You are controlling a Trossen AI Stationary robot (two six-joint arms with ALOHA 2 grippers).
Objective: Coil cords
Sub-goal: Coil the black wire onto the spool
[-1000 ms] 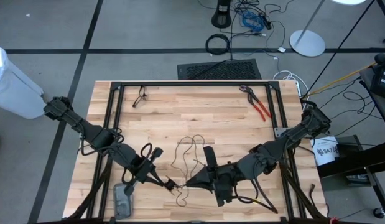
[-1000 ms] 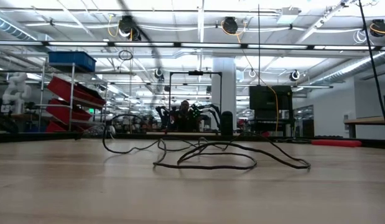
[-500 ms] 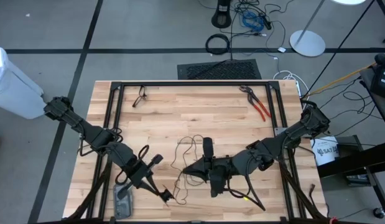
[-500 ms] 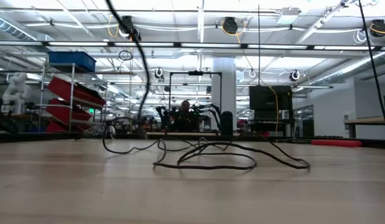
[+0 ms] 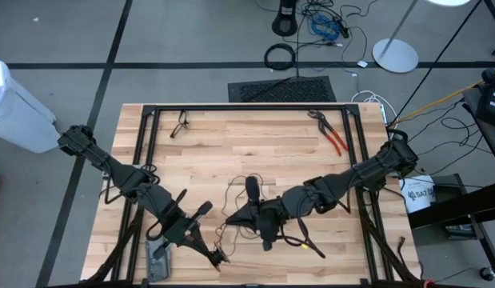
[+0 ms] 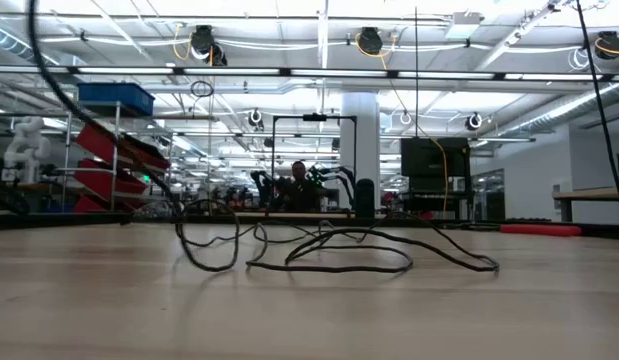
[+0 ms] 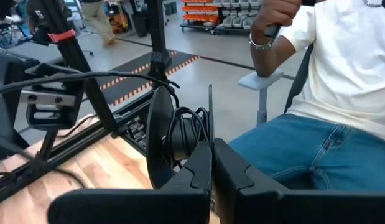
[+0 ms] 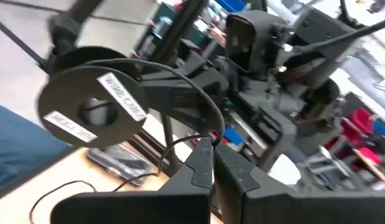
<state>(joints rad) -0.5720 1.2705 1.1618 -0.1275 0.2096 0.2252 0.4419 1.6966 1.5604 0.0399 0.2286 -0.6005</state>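
The cord (image 5: pixel 245 186) lies in loose, tangled loops on the wooden table (image 5: pixel 255 140), around the middle and toward the near edge. From table height, the cord (image 6: pixel 334 255) shows as several flat overlapping loops, with one strand rising steeply out of the top left of that picture. One stretch runs from the loops toward the left claw (image 5: pixel 219 257), which is held high over the near edge of the table, left of centre. Its jaws are pressed together with the rim of the cord's spool between their tips. The right claw (image 5: pixel 229 221) is just above and slightly right of it, at the lower edge of the loops, closed tight on the cord; in its wrist view the cord (image 8: pixel 180 81) arcs up from the fingertips.

A grey flat object (image 5: pixel 157 258) lies on the table just left of the left claw. Red-handled pliers (image 5: pixel 331 134) rest near the far right corner, well apart from the cord, and a small dark item (image 5: pixel 181 124) sits near the far left. A seated person (image 7: pixel 341 93) in a white shirt and jeans shows beyond the table edge.
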